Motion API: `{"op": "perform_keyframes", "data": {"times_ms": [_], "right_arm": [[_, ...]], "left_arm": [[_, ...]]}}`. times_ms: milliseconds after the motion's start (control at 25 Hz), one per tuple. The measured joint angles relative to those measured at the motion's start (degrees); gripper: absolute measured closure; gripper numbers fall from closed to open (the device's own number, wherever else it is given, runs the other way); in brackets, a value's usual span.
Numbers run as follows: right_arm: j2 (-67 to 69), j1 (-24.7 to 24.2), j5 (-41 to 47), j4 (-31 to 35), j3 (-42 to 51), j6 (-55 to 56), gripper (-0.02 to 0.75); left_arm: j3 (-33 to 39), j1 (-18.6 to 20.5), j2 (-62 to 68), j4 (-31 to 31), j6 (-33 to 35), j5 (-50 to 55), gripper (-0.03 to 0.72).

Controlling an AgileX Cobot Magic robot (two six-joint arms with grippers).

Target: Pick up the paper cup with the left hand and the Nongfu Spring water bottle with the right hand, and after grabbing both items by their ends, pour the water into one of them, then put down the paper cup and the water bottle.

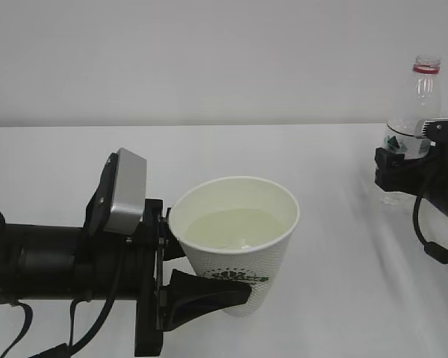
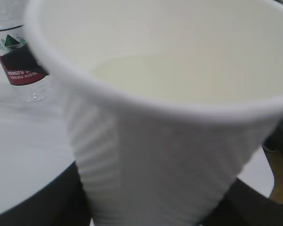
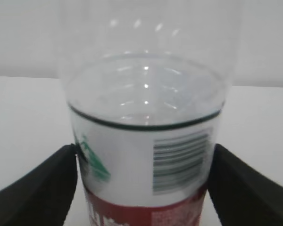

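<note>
The paper cup point(image 1: 235, 246) hangs above the table, upright, with my left gripper point(image 1: 209, 276) shut on its lower wall. Water point(image 1: 235, 227) lies as a pale pool inside it. In the left wrist view the cup point(image 2: 170, 141) fills the frame, and the dark fingers point(image 2: 37, 202) of the gripper point(image 2: 146, 207) press on both sides. The Nongfu Spring water bottle point(image 1: 414, 142) stands upright and uncapped on the table at the far right. My right gripper point(image 1: 403, 160) is around its label. In the right wrist view the black fingers point(image 3: 37, 188) of this gripper point(image 3: 144, 188) lie against both sides of the bottle point(image 3: 146, 141).
The white table point(image 1: 321, 298) runs back to a pale wall point(image 1: 209, 60). A black cable point(image 1: 433, 250) loops beside the right arm. The left arm's camera housing point(image 1: 123, 194) sits just left of the cup. The bottle point(image 2: 19, 56) shows at the top left in the left wrist view.
</note>
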Motion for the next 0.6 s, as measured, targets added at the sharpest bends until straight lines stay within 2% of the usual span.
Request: {"op": "perform_keyframes", "data": {"times_ms": [280, 600], "right_arm": [[0.0, 0.0, -1.0, 0.5, 1.8, 0.2, 0.083], [-0.9, 0.0, -7.7, 0.6, 7.5, 0.2, 0.083]], "left_arm": [[0.0, 0.0, 0.0, 0.0, 0.0, 0.0, 0.253], [0.0, 0.0, 0.0, 0.0, 0.0, 0.1, 0.253]]}}
